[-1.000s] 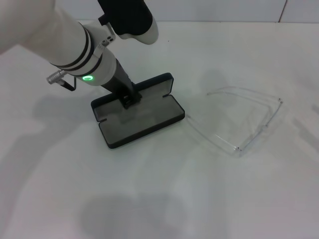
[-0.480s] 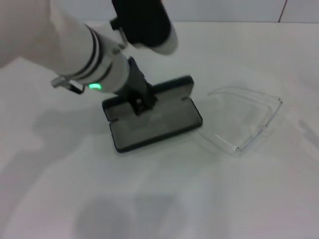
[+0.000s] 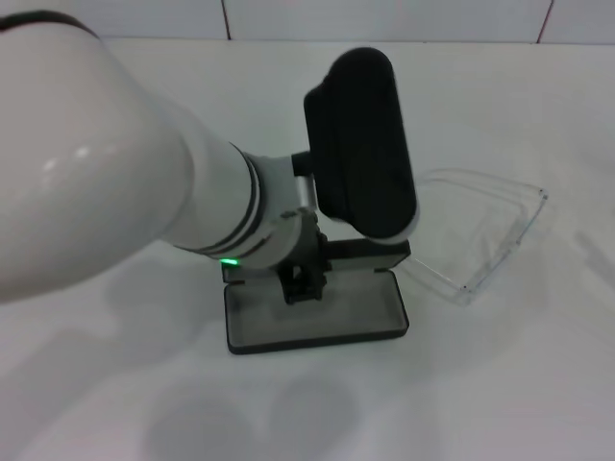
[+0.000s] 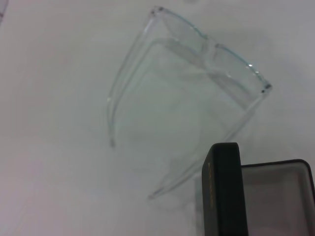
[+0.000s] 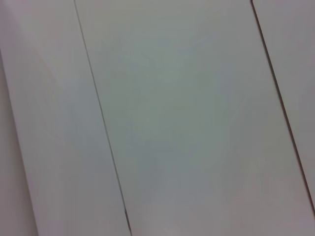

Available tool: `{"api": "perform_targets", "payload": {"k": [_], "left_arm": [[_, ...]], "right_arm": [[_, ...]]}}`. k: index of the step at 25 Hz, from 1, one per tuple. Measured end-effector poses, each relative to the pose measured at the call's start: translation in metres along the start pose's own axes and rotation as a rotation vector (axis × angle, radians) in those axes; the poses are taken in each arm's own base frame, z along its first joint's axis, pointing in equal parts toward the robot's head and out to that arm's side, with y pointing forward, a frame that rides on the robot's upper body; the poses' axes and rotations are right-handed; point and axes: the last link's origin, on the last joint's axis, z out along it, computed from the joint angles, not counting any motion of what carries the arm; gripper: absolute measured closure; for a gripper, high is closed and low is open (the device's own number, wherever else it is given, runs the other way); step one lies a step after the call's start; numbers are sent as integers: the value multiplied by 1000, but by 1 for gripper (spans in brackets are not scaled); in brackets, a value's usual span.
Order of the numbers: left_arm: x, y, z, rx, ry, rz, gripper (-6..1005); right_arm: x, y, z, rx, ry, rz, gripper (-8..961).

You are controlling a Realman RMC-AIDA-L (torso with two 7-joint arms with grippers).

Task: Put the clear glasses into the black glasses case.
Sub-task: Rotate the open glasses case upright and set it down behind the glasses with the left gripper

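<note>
Compared with one second ago, you have drawn the black glasses case [image 3: 317,312] toward the near edge of the desk [image 3: 500,384] and turned it, so its long side now runs almost parallel to that edge. Before, it lay slanted and further back, with its right end already close to the clear glasses [image 3: 485,230]. Now the far right corner of the case is just beside the nearest arm of the glasses; I cannot tell if they touch. The left arm has also swung in and now covers a large part of the head view, with its black wrist part above the lid of the case.

The left gripper [image 3: 304,285] is down at the hinge side of the open case, on the far rim of the grey lined tray. Its fingers seem to hold the case there, but you cannot really see how the jaws stand, so I cannot tell if they are apart or together.

The glasses have not moved. They lie flat on the desk toward the right edge, arms unfolded, outside the case. In the left wrist view you see them whole [image 4: 187,93], with the upright black lid [image 4: 224,191] just in front.

Counted: one case, one pair of glasses, one gripper in view. The right gripper is not seen; its wrist camera shows only a plain pale surface with thin dark lines.
</note>
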Motion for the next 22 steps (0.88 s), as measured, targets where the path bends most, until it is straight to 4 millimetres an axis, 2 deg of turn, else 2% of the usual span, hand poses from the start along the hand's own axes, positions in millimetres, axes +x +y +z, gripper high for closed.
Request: {"api": "perform_targets", "payload": {"k": [8,15,22], "left_arm": [[13,3,11,-5,52,19,754],[28,-5,23,5,89,6,744],[31,-5,33,20,85,40,735]], "right_arm": [[-1,-1,4,-5,-2,-3,278],[-1,-1,4,-5,-2,-4,278],[0,-1,0,3,3,-1,277]]}}
